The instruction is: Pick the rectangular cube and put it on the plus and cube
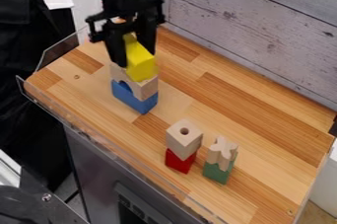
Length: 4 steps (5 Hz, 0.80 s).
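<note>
The black gripper (133, 45) hangs at the upper left, right at a yellow rectangular block (140, 62). This block lies on or just over a wooden arch piece (146, 88), which sits on a blue block (135, 98); whether yellow and arch touch is unclear. The gripper hides part of the yellow block's upper end. Toward the lower right, a wooden plus-shaped piece (222, 153) stands on a green cube (217, 171).
Left of the plus stack, a wooden cube with a round hole (184, 139) rests on a red cube (179, 161). A clear low rim (85, 128) runs along the wooden table's (263, 119) near left edge. A plank wall (263, 30) stands behind.
</note>
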### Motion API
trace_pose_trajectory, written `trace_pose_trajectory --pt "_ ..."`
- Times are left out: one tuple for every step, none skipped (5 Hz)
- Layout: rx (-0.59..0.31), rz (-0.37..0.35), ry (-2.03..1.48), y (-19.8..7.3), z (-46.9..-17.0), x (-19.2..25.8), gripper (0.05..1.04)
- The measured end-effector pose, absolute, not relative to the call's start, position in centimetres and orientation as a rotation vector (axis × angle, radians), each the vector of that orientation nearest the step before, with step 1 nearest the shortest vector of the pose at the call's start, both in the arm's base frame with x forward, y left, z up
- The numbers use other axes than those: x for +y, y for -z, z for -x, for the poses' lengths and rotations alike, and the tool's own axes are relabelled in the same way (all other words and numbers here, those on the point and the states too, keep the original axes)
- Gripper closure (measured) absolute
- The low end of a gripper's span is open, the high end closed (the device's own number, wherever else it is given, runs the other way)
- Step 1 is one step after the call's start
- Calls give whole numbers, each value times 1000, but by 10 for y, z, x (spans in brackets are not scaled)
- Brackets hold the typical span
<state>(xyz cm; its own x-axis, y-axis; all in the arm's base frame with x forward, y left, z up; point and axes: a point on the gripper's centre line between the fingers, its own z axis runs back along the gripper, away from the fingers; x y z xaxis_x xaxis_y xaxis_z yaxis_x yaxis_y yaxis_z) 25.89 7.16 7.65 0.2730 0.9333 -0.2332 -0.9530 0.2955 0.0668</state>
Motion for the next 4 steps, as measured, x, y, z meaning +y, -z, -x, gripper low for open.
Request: trace_pose_trajectory --pt "224 56 -1271 -93 -255 66 517" --pt "157 17 -1236 -120 -245 45 517" --pt "99 20 -1211 -129 -229 10 517" --pt "85 81 -1254 -120 -218 -21 517"
